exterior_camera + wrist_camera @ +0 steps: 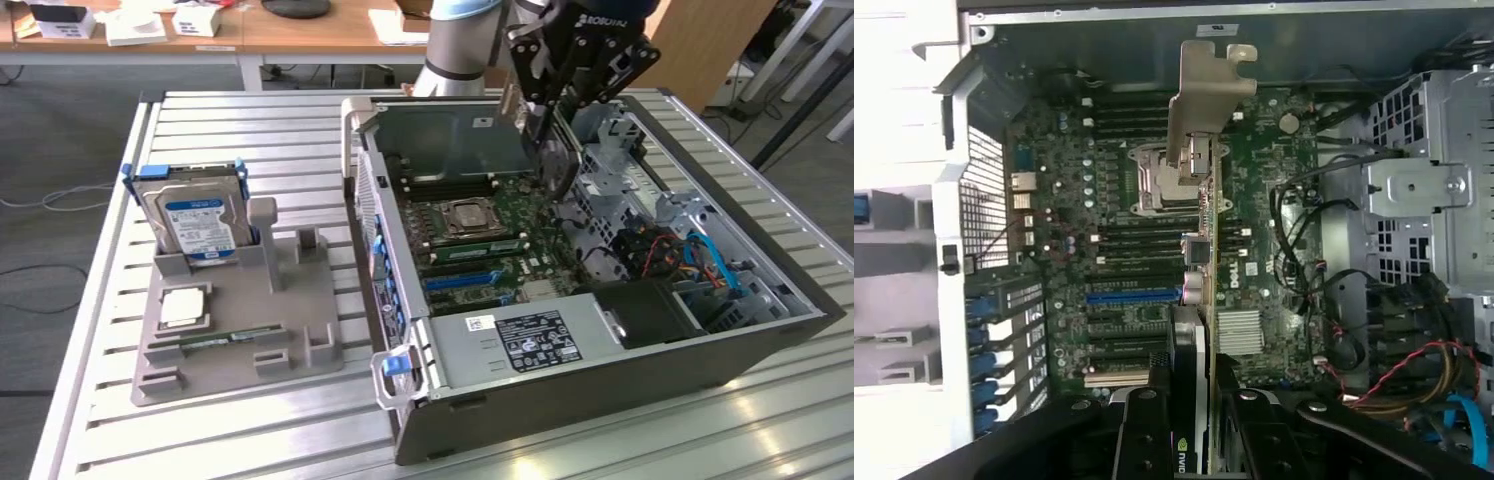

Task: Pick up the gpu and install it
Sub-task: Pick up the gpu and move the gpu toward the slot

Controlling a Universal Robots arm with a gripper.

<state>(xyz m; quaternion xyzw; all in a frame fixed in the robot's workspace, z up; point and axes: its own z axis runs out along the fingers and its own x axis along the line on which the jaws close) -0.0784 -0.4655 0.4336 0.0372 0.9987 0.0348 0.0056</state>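
The gpu (559, 160) is a thin dark card. It hangs on edge above the open computer case (747, 345), over the far part of the green motherboard (501, 250). My gripper (567, 105) is shut on it from above. In the wrist view the gpu (1201, 290) appears edge-on, with its silver end bracket (1204, 100) pointing away from the gripper (1199, 430). One black finger (1144, 435) presses each face of the card. The card hovers above the motherboard (1124, 180), beside the blue slot (1134, 295) and clear of the board.
A grey holder (234, 330) on the slatted metal table at the exterior view's left carries a hard drive in a blue frame (198, 215), a processor (183, 305) and a memory stick (220, 342). Inside the case are a power supply (527, 340), drive cages (1429, 180) and loose cables (1414, 370).
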